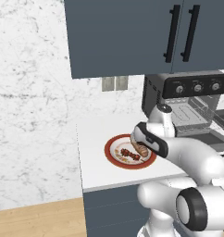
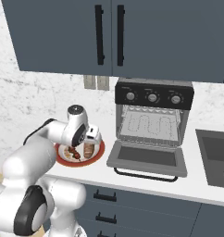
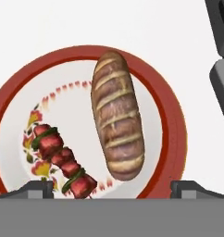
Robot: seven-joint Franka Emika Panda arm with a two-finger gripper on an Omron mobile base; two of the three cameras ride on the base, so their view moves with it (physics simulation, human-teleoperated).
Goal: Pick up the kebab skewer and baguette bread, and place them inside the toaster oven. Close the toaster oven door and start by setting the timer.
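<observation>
Right now your gripper (image 3: 112, 190) hangs just above the plate (image 3: 171, 120) with its fingers (image 3: 37, 189) spread wide and nothing between them, so you are at the first pickup, not yet closed on either food item. Both lie side by side on the red-rimmed plate: the baguette bread (image 3: 117, 122) sits nearer the middle of the opening, the kebab skewer (image 3: 63, 159) off toward one finger.

For the next move, I judge you should pick one target, centre the opening over it, turn the fingers across its short width, then lower and close. The bread looks the easier first grab.

The baguette bread is a golden-brown loaf with pale scored stripes across its crust. The kebab skewer is slimmer, with dark red chunks and bits of green.

Beyond the plate, the toaster oven (image 2: 153, 113) stands on the counter (image 1: 93, 143) with the toaster oven door (image 2: 148, 158) already dropped open, rack exposed.
</observation>
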